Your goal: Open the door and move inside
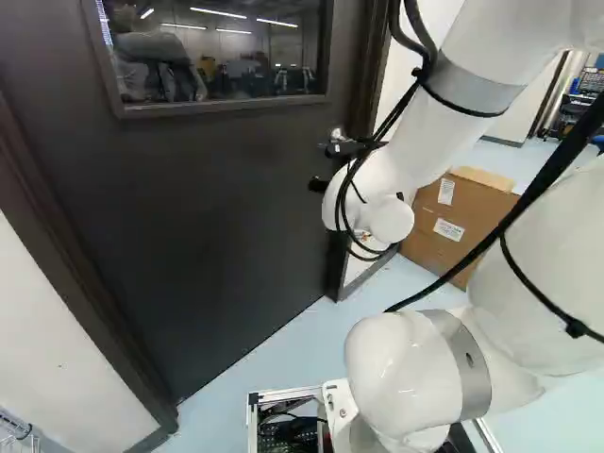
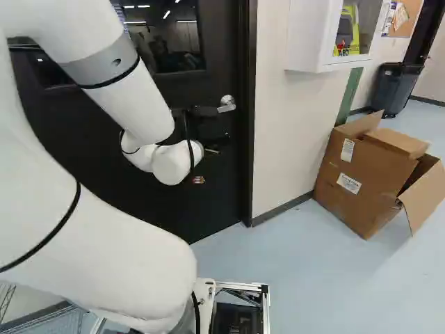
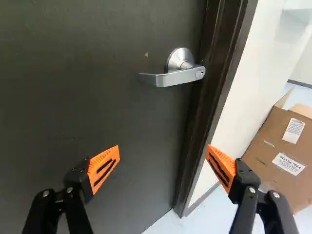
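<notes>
Black end effector point(image 2: 208, 151), fingers point(image 3: 103, 168) wide apart

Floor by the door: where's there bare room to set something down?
The floor looks bare between the cardboard box and the base's metal frame; a narrower bare strip borders the foot of the door. It's crowded along the wall, where the box stands, and near the door handle, where the end effector hovers.

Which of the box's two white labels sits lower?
The wider label, longer across the box than up it; the other label, above it, is taller than wide.
</notes>
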